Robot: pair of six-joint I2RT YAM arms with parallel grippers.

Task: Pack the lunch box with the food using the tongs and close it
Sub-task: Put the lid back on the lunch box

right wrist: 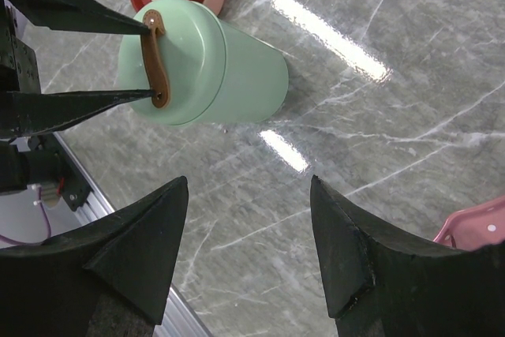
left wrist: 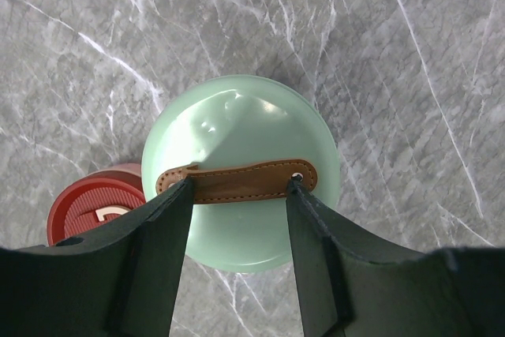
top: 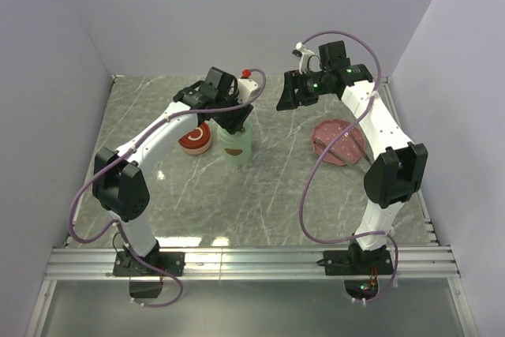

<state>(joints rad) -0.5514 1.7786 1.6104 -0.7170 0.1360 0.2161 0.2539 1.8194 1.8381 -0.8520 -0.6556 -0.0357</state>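
1. Left gripper, about half open, pinches both ends of one brown strap atop the one mint lunch box, which stands upright mid-way across the bench.
2. One red round disc lies just left of it.
3. Right gripper hangs wide open and empty above.
4. One pink plate sits at the right.

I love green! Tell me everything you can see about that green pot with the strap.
The green lunch box is a round mint tub, smooth like plastic, a bit narrower at the bottom. Its shiny lid is on, with a stitched brown strap riveted across it. It stands upright on the grey marble table, close beside a red round thing. The left gripper is clamped on the strap's two ends.
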